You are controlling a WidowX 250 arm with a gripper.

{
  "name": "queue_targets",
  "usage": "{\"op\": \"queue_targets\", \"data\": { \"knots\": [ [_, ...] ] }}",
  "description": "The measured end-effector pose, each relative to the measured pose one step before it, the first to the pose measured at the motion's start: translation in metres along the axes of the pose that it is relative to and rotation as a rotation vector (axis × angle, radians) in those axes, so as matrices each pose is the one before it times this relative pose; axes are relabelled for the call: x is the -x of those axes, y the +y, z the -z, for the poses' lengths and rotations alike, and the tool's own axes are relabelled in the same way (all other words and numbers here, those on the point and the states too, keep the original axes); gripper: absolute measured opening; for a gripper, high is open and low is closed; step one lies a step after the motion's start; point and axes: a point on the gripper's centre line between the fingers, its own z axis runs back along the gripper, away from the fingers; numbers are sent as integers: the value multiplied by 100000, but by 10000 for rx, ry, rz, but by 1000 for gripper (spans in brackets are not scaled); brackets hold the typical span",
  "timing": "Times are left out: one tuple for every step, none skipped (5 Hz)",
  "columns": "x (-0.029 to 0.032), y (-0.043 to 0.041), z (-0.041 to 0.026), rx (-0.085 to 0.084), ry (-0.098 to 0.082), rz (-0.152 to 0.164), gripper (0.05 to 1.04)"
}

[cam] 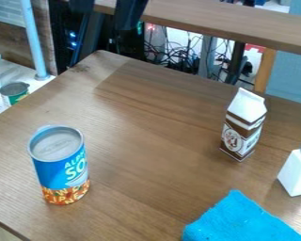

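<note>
- The step in hand looks like a stage before contact: the claw [105,19] hangs open at the view's top edge, its two fingers spread, gripping nothing.
- The next move, by judgement, calls for coming forward and down over the tabletop with the opening lined up on one item, without knocking its upright neighbours.
- The wooden table [146,155] spreads out below the claw, its far corner nearest to it.
- A wooden beam [222,22] runs behind and to the right of the claw, with tangled cables [181,63] beneath it.
- A blue cloth [241,221] lies farthest from the claw, low and to its right in view.
- The blue soup can [60,164] stands upright, below and to the left of the claw.
- The brown-and-white carton [242,127] stands upright, below and to the right, well apart from the can.
- The white bottle [296,173] stands farther right, near carton and cloth.
- A small tin [16,96] sits left of the claw, beyond the table's edge.
</note>
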Motion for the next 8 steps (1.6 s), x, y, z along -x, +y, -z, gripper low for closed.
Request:
{"op": "queue_targets", "data": {
  "knots": [
    [-286, -193, 854, 42, 320, 47, 1001],
    [771, -275, 1372, 329, 256, -86, 1001],
    [1615, 1166, 162, 115, -502, -127, 1001],
    [1492, 167, 419, -49, -378, 284, 1001],
    [2187, 445, 1245, -229, -559, 54, 1001],
    [2162, 661, 1405, -120, -410, 42, 1001],
    [2556, 1399, 2161, 102, 26, -350, 1001],
    [1446, 774, 2522, 63, 97, 145, 1001]
  ]
}}
